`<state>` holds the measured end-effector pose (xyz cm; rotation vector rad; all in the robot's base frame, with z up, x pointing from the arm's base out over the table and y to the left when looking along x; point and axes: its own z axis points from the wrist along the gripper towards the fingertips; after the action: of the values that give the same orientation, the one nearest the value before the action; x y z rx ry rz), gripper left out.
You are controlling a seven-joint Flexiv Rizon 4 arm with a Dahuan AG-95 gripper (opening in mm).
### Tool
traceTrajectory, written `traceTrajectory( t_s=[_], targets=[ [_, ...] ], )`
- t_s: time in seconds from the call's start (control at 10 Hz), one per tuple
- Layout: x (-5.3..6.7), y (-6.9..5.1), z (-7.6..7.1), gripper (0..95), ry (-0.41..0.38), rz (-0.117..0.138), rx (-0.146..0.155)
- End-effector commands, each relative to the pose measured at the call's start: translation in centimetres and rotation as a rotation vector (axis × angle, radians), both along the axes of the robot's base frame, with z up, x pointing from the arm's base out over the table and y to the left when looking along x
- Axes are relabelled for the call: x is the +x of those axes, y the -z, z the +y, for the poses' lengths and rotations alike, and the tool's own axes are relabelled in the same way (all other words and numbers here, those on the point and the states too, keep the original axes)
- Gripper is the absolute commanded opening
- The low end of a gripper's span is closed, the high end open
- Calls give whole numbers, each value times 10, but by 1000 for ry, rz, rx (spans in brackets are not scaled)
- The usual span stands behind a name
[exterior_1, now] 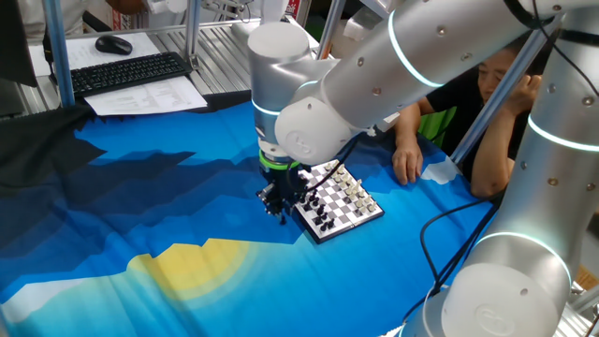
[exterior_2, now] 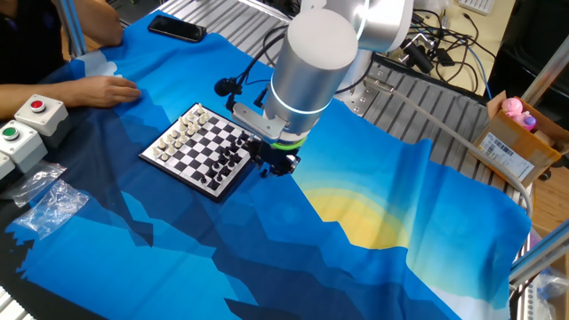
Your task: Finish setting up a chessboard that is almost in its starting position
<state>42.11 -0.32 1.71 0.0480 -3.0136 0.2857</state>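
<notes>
on the blue cloth: chessboard (exterior_2: 201, 148) square, set cornerwise | end effector (exterior_2: 276, 164) at black side, grip unclear

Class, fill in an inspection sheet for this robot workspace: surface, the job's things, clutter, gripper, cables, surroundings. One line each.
Surface: blue cloth with a yellow patch covers the table; wrinkled at its edges.
Job's things: chessboard lies flat on the cloth, white pieces on the side by the person, black pieces on the arm's side.
Clutter: plastic bags, phone, button boxes.
Gripper: gripper hangs low at the board's black-piece edge; whether it is open or shut cannot be told.
Cables: black cable loops over the cloth; more cables behind the arm.
Surroundings: person's hand rests near the board; keyboard, mouse, cardboard box.
</notes>
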Motion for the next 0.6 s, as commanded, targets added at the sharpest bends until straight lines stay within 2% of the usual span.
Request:
traceTrajectory(
  t_s=[0.1, 0.2, 0.3, 0.6],
  targets=[
    [-1, 1, 1, 190, 1, -1, 0],
    [-2, 1, 2, 190, -9, 2, 2],
    [-2, 1, 2, 0, -27, 4, 5],
    [-2, 3, 1, 0, -41, 2, 7]
  ],
)
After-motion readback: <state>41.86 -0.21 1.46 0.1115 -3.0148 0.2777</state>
